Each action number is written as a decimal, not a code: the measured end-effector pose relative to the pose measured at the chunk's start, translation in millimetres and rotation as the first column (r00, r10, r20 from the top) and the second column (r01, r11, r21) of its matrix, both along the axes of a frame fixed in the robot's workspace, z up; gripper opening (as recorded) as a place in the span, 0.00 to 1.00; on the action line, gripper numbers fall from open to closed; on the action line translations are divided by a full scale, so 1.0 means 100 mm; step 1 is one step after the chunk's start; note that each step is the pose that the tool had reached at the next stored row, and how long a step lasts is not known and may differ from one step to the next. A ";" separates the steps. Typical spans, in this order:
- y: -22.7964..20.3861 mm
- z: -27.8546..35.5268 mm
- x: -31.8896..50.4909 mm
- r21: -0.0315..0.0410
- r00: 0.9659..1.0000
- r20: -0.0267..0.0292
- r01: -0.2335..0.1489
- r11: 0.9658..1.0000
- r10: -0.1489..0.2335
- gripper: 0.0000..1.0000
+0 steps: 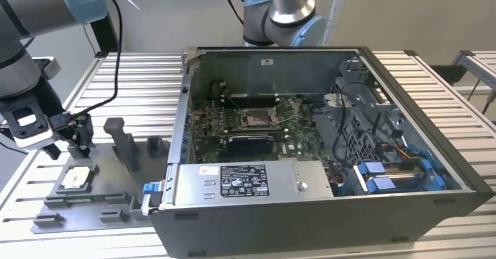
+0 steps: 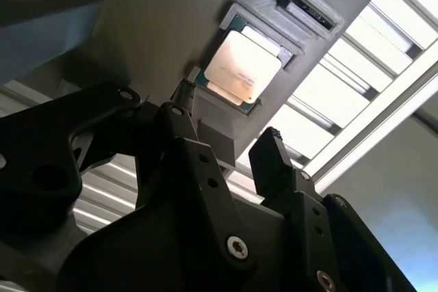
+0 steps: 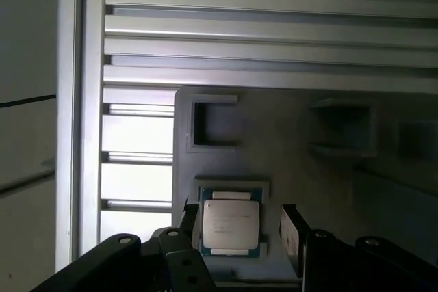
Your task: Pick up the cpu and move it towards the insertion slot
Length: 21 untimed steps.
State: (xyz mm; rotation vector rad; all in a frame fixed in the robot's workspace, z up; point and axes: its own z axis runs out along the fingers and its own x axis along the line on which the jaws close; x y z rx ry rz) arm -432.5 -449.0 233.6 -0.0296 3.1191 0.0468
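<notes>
I see the gripper (image 1: 68, 146) hanging low over a grey tray (image 1: 46, 221) at the exterior view's left, its jaws spread apart and gripping nothing. The cpu (image 1: 78, 178) lies flat in a square pocket of that tray, silvery top up. In the first wrist view it appears between the two dark fingers (image 3: 291, 234), one on each side, in the second it lies beyond their tips, and I cannot tell whether either touches it. My worry is the closing: if the fingers meet the chip off-centre or skewed, it could tip and wedge against the pocket's rim, or a fingertip could land on the rim itself and grip plastic instead. A thin flat chip also gives little edge to pinch, so I judge a slip likely if the grip sits too high. A second recess (image 3: 212, 124) in the tray holds nothing I can see. Well apart, the open case (image 1: 310, 218) holds the green board (image 1: 298, 146) with the slot (image 1: 258, 118), its dark centre uncovered.
</notes>
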 end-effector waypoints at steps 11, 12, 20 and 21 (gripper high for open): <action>-0.066 -0.065 0.000 0.000 1.000 0.000 0.000 1.000 0.000 1.00; -0.070 -0.071 0.000 0.000 1.000 0.000 0.000 1.000 0.000 1.00; -0.099 -0.139 0.000 0.000 1.000 0.000 0.000 1.000 0.000 1.00; -0.104 -0.147 0.000 0.000 1.000 0.000 0.000 1.000 0.000 1.00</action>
